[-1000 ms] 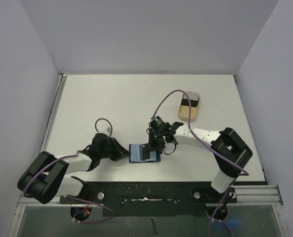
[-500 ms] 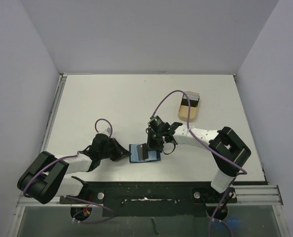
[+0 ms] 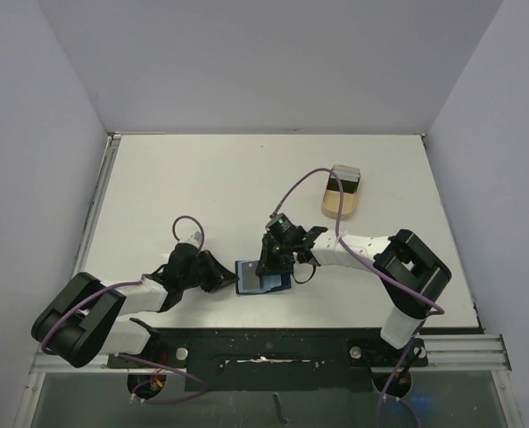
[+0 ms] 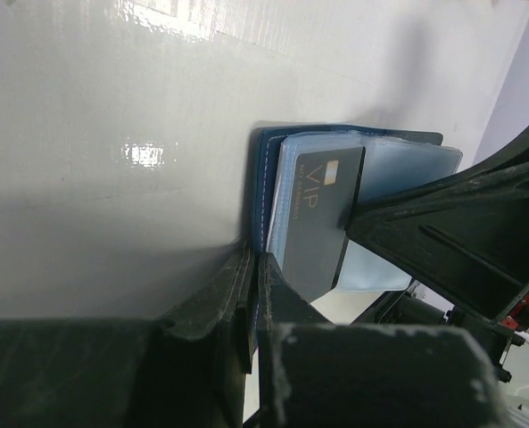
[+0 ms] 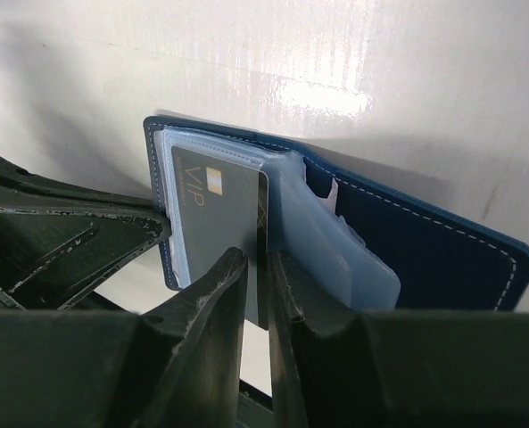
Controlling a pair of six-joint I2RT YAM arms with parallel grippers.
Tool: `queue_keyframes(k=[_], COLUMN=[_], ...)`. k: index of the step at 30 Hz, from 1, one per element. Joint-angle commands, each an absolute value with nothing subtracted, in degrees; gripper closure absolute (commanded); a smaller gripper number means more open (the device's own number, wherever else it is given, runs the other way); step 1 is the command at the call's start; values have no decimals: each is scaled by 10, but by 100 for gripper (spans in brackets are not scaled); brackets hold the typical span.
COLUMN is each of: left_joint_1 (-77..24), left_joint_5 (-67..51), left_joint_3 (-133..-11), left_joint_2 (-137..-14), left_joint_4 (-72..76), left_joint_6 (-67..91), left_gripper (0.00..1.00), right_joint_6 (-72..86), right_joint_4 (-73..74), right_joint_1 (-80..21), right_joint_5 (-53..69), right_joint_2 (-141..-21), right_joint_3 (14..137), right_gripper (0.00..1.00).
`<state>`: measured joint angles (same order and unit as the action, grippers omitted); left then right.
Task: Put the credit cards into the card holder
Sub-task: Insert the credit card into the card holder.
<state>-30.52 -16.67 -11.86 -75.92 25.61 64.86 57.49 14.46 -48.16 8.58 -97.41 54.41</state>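
Observation:
The navy card holder [image 3: 257, 278] lies open on the table near the front edge, with pale blue plastic sleeves inside [image 5: 353, 259]. My left gripper [image 4: 257, 259] is shut on the card holder's near cover edge [image 4: 262, 196]. My right gripper [image 5: 260, 263] is slightly open at the edge of a dark grey VIP credit card [image 5: 224, 214], whose far end lies among the sleeves at the holder's left half. The same card shows in the left wrist view [image 4: 322, 214]. In the top view my right gripper [image 3: 268, 259] is over the holder and my left gripper [image 3: 224, 278] is at its left edge.
A tan oval dish [image 3: 341, 193] with a dark card and a pale card in it stands at the back right. The black front rail [image 3: 264, 343] runs just below the holder. The white table [image 3: 202, 187] stretches behind.
My right gripper has moved slightly left with the card, further over the holder. The left gripper has stayed on the holder's edge.

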Motion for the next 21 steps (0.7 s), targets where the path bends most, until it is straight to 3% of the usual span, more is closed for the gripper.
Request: queue_keyframes(k=[1,21], left_joint_1=[-315,-318], left_joint_5=[-163,-146], left_joint_3=[-121,-133], left_joint_2=[-766,-775], left_joint_4=[304,280], left_joint_6=[658,629], left_gripper=[100,100], right_joint_6=[587,555], right_joint_4=[95,196], right_joint_1=[-490,-491], right_joint_5=[98,-4], right_joint_2=[-976,-950], right_joint_3=[544,528], right_gripper=[83,74])
